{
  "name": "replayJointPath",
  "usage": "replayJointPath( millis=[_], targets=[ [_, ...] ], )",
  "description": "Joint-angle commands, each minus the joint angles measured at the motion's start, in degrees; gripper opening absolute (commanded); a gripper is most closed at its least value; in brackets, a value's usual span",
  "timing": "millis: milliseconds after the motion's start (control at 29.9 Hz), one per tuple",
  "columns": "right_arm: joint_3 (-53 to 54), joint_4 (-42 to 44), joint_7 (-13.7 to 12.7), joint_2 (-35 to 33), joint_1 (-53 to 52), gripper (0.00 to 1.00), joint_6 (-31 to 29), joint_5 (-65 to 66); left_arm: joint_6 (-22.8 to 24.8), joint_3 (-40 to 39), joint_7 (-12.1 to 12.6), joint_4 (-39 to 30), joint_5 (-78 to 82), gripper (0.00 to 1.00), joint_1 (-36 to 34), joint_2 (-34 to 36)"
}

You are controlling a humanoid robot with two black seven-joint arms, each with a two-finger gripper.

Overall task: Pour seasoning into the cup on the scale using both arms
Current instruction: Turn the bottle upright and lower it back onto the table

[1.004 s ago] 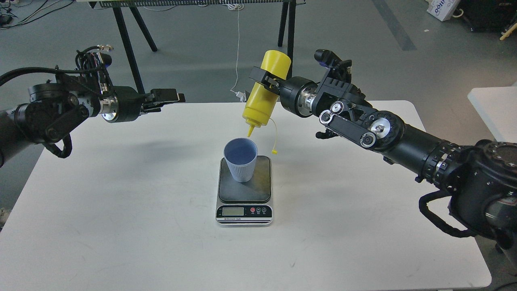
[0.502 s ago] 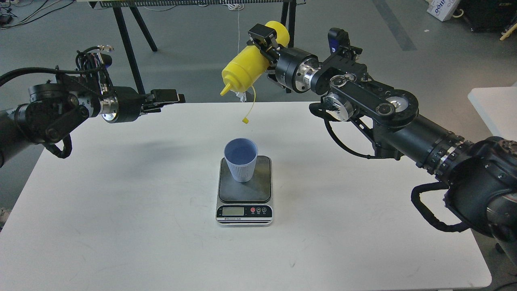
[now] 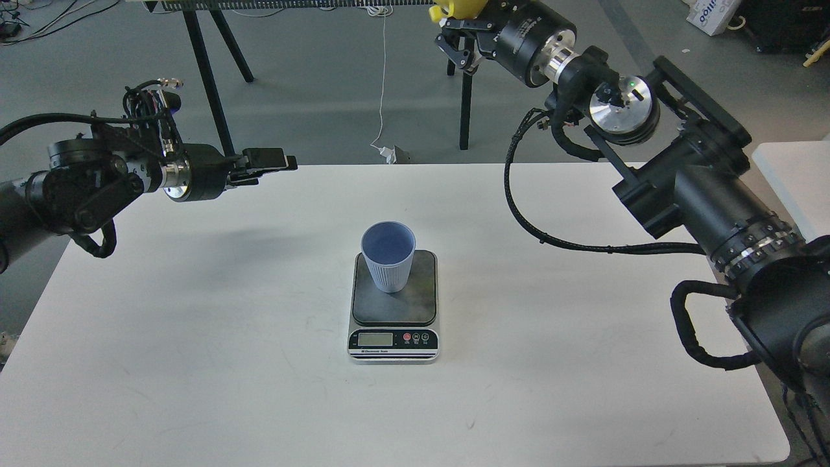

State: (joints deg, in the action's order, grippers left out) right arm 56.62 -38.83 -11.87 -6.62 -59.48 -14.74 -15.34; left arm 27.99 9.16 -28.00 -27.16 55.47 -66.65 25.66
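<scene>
The light blue ribbed cup [image 3: 388, 257] stands upright on the dark plate of the scale [image 3: 395, 308], at the middle of the white table [image 3: 194, 337]. My right gripper [image 3: 457, 23] is raised high at the frame's top edge, well behind and above the cup. It is shut on the yellow seasoning bottle [image 3: 454, 7], of which only a small yellow part shows; its nozzle and cap are out of view. My left gripper [image 3: 275, 159] hovers over the table's far left edge, apart from the cup, with nothing in it. Its fingers cannot be told apart.
Black stand legs [image 3: 206, 74] rise from the floor behind the table, and another leg [image 3: 464, 97] stands under my right gripper. A second white table [image 3: 794, 178] sits at the right. A white cable [image 3: 381, 78] hangs behind.
My right arm has swung the bottle up and back from its tipped pose over the cup, to the top edge, mostly out of view. My left arm has stayed put.
</scene>
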Motion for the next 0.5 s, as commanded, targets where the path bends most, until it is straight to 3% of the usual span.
replayJointPath(
  millis=[0,167,468],
  targets=[
    [2.27,-0.55,-2.19,-3.56,6.55,0.2,-1.77,-7.84,0.01,-0.02,0.0,0.0,-0.89,0.99,-0.32,-0.44],
    [4.46,-6.25,-4.91,-8.67,18.14,0.2,-5.2,-14.87,0.01,0.15,0.0,0.0,-0.89,0.99,0.03,-0.44],
    [11.05,-13.46,-4.83,-9.29,35.64,0.2,-7.75,-20.52,0.01,0.42,0.0,-0.08,-0.63,0.99,0.3,-0.53]
  ],
)
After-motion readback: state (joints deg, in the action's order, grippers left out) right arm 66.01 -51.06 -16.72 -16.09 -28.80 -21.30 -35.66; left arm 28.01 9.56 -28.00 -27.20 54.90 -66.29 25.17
